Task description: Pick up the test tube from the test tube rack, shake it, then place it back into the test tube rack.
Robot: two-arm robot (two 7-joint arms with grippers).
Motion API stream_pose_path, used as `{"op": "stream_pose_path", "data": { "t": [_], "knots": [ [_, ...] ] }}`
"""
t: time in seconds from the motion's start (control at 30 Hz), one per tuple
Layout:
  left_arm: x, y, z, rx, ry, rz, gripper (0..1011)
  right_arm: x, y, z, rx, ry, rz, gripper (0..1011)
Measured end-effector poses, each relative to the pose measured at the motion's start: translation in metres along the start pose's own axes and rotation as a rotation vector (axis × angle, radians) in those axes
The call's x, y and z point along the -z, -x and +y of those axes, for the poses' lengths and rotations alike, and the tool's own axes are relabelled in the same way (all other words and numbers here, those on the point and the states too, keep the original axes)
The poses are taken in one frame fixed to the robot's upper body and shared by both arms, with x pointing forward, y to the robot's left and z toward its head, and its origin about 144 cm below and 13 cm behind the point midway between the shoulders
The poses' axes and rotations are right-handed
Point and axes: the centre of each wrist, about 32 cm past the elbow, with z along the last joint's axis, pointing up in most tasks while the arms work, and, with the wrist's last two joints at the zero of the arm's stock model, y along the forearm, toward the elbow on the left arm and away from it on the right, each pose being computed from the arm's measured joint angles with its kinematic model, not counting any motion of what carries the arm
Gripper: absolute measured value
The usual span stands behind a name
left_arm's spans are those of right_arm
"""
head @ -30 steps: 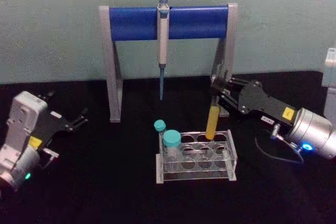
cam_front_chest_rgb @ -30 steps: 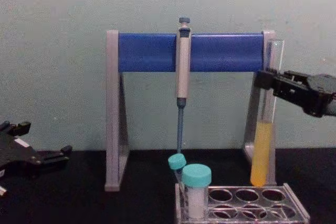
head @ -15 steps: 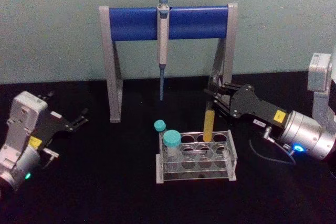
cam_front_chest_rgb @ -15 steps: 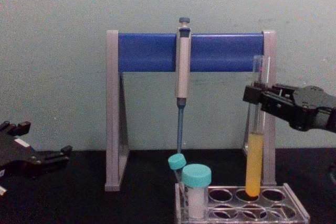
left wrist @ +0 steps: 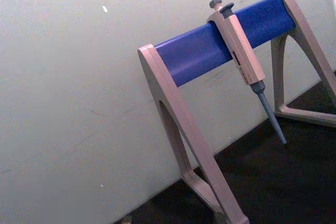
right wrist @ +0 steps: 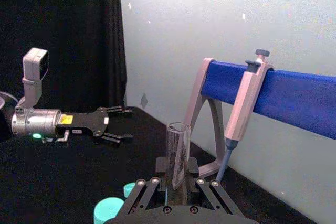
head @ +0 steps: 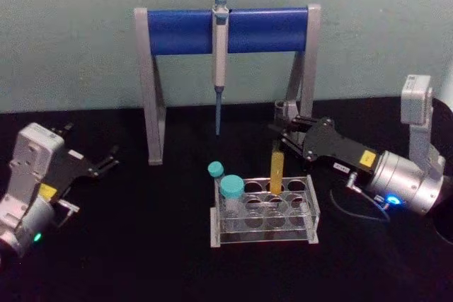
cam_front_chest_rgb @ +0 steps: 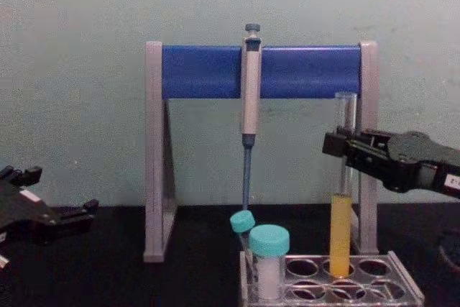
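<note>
The test tube is a thin clear glass tube with yellow liquid in its lower part. It stands upright with its bottom inside a back-row hole of the test tube rack. My right gripper is shut on the tube's upper part, reaching in from the right. From the chest the tube rises out of the rack, and the right gripper clamps it above the liquid. Seen from the right wrist, the tube sits between the fingers. My left gripper rests open at the far left.
Two teal-capped vials stand in the rack's left end. Behind the rack stands a grey-and-blue pipette stand with a pipette hanging from its bar. A cable hangs in a loop from the right arm.
My right gripper moved down and slightly left with the test tube. The tube's bottom went from above the rack into a back-row hole. The left arm stayed still.
</note>
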Motion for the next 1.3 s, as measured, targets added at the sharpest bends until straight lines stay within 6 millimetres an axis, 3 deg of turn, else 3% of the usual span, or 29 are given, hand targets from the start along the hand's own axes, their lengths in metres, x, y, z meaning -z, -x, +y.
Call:
{"op": "stream_pose_path", "data": {
  "t": [1.3],
  "knots": [
    [0.000, 0.000, 0.000, 0.000, 0.000, 0.000, 1001, 0.018, -0.005, 0.009, -0.025, 0.076, 0.045, 230]
  ]
}}
